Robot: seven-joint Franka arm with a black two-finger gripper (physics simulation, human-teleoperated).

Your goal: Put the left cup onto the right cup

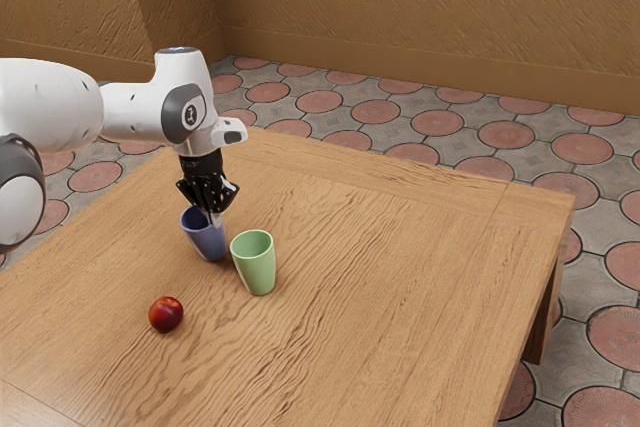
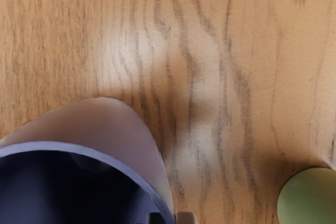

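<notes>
A blue cup point(image 1: 204, 238) stands on the wooden table point(image 1: 400, 277), with a green cup point(image 1: 254, 261) just to the exterior view's right of it. My gripper point(image 1: 211, 213) points straight down over the blue cup's rim, one finger inside and one outside the near wall, shut on the wall. In the wrist view the blue cup point(image 2: 79, 182) lies right under my hand, its dark inside showing, and the fingertips point(image 2: 186, 216) pinch its rim. The green cup point(image 2: 310, 198) sits a short way off on the bare wood.
A red apple point(image 1: 166, 313) lies on the table nearer the front, to the exterior view's left of the cups. The table stretches wide toward the exterior view's right. Beyond its edges lies a tiled floor point(image 1: 480, 117).
</notes>
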